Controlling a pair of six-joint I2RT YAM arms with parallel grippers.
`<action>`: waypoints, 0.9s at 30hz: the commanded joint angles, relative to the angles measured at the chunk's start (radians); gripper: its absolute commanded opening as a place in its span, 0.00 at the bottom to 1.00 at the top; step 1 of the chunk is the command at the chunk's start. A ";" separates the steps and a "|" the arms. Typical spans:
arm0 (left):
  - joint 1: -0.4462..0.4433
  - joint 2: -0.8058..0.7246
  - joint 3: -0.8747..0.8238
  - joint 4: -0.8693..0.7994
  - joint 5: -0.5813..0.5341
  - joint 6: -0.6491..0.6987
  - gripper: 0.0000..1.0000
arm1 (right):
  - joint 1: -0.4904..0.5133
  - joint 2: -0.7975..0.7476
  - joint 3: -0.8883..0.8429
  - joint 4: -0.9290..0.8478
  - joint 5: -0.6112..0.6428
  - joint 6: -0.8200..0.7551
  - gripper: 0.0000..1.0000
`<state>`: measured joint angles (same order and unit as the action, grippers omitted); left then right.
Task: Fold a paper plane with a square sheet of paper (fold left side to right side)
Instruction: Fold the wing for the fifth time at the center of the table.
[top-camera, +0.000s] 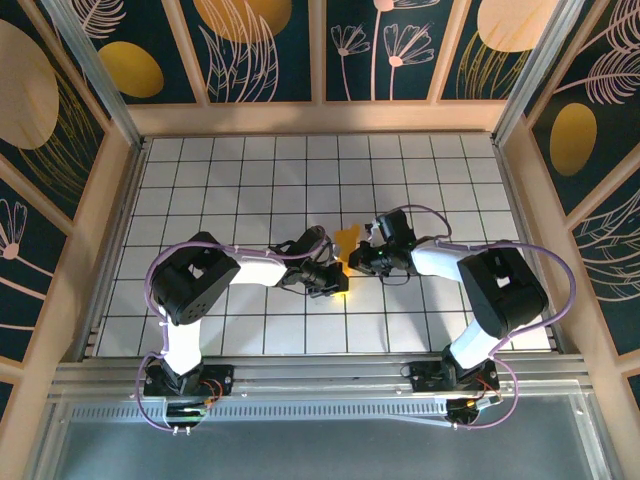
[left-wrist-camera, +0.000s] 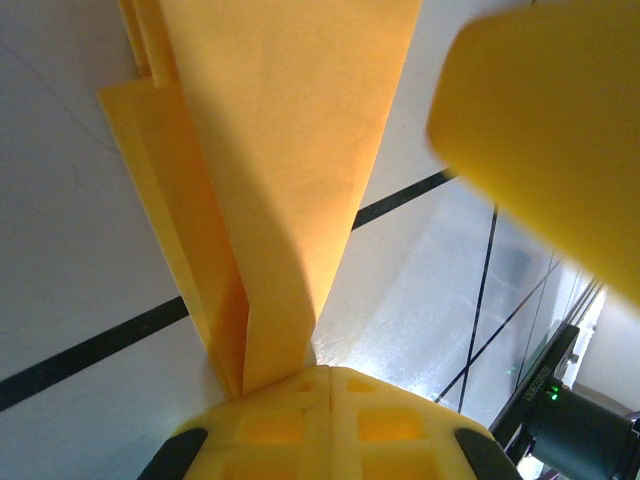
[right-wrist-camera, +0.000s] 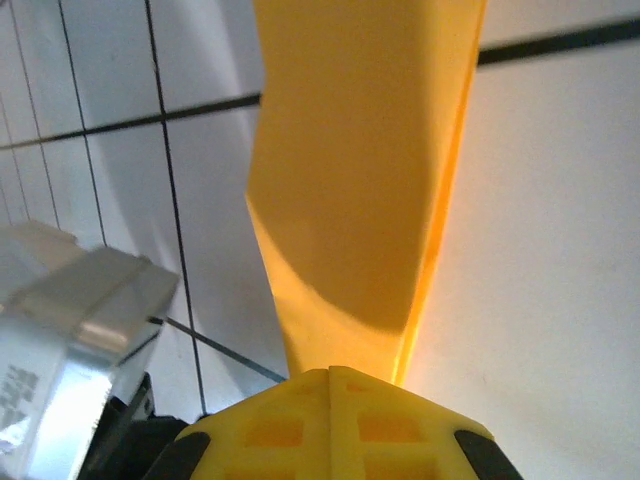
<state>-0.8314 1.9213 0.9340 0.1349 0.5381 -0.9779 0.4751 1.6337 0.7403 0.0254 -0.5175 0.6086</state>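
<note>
The paper plane (top-camera: 345, 250), a narrow, layered orange-yellow strip rather than a flat square, is held between the two arms at the middle of the gridded table (top-camera: 250, 180). Gripping it from two sides looks meant to free the flaps so that one side can be swung over and creased, rather than prising thin paper off the surface.

The left gripper (left-wrist-camera: 325, 400) has its yellow fingertips pressed together on the paper's narrow end; in its wrist view the folded layers rise straight out of the pinch and widen toward the top, with a second, darker layer showing along the left edge. The right gripper (right-wrist-camera: 330, 395) is likewise clamped on the paper; in its own wrist view the strip climbs out of the pinch with a shadowed bend partway up, so the paper is bowed, not taut.

From above, the plane sits between the two grippers, the left one at its near end and the right one just beside its right edge; both touch it. A blurred yellow block (left-wrist-camera: 540, 130) at the upper right of the left wrist view is probably a finger of the other gripper, though it is too soft to be sure. Black grid lines pass behind the paper in both wrist views; I judge it lifted clear of the table, or at most grazing it.
</note>
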 joint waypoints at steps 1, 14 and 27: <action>-0.003 0.034 -0.039 -0.132 -0.082 0.019 0.00 | -0.018 0.044 0.057 0.024 -0.003 -0.021 0.00; -0.003 0.026 -0.038 -0.135 -0.084 0.020 0.00 | -0.030 0.188 0.135 0.009 0.034 -0.048 0.00; 0.010 -0.071 -0.026 -0.039 0.007 -0.019 0.00 | -0.033 0.242 0.093 -0.083 0.102 -0.068 0.00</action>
<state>-0.8291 1.8908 0.9119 0.1333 0.5194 -0.9768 0.4503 1.8187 0.8684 0.0235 -0.5140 0.5697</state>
